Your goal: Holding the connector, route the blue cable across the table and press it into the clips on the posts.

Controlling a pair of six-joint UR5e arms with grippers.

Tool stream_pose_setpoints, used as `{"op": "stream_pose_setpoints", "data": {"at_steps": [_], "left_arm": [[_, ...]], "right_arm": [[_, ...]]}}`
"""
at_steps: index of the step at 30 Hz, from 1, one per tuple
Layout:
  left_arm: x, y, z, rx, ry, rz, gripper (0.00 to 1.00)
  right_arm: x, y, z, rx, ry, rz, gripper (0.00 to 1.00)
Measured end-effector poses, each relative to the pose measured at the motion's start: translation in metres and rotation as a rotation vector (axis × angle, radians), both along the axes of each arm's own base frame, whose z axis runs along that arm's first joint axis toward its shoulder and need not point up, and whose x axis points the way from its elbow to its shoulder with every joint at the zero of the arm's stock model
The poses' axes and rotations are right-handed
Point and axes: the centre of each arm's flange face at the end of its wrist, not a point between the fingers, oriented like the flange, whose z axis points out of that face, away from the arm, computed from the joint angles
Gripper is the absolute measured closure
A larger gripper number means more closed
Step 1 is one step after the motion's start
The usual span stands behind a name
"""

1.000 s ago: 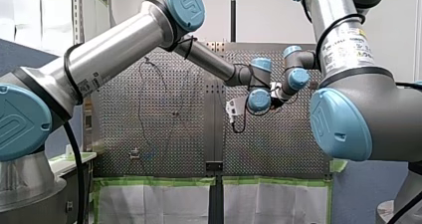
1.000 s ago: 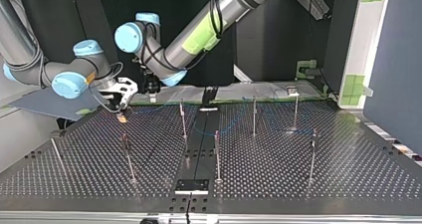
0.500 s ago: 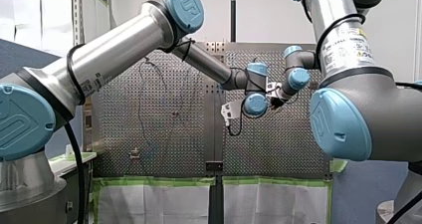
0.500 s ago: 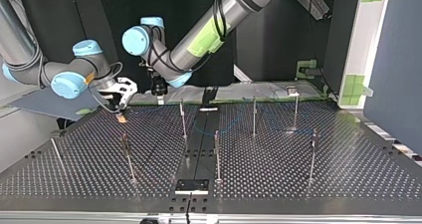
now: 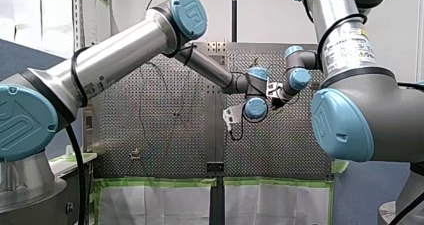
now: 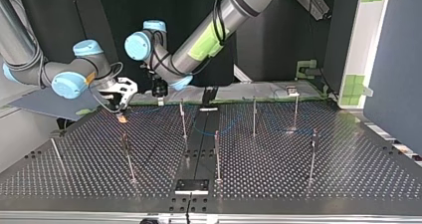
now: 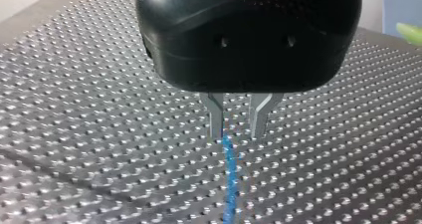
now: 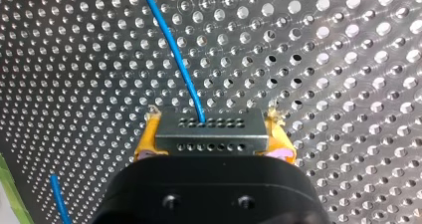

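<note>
The small grey metal connector with rows of tiny holes is squeezed between the yellow pads of my right gripper, which is clamped tight on it. The thin blue cable comes out of the connector and runs away over the shiny metal table full of holes. In the top view this gripper is low near the table's far left corner.

My black left gripper hangs close by, over the cable. Its two metal fingers stand a little apart. The cable is at their tips, and I don't think it is pinched.

The tall thin metal posts stand spread across the table. The cable seems to lie loose and low among them. I think the job is only starting. The holding is done, but the pulling across and the pressing into clips are left. The clips are too small to see well.
</note>
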Motion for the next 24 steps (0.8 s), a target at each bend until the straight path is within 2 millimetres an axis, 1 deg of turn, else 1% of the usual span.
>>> {"op": "stream_pose_setpoints", "data": {"at_steps": [5, 8, 10, 14, 24], "left_arm": [[0.006, -0.004, -0.014, 0.0, 0.014, 0.025, 0.0], [0.011, -0.005, -0.011, -0.011, 0.006, 0.048, 0.0], [0.011, -0.006, -0.007, -0.021, 0.0, 0.062, 0.0], [0.004, -0.01, -0.005, -0.037, -0.002, 0.082, 0.0], [-0.015, -0.019, -0.008, -0.046, 0.012, 0.075, 0.0]], "right_arm": [[-0.001, -0.001, 0.0, -0.001, 0.0, -0.002, 1.0], [-0.001, -0.001, 0.0, -0.002, -0.001, -0.002, 1.0], [-0.001, -0.001, 0.0, -0.003, -0.001, -0.002, 1.0], [-0.002, -0.001, 0.0, -0.003, -0.001, -0.004, 1.0], [-0.002, -0.002, 0.0, -0.006, -0.002, -0.005, 1.0]]}}
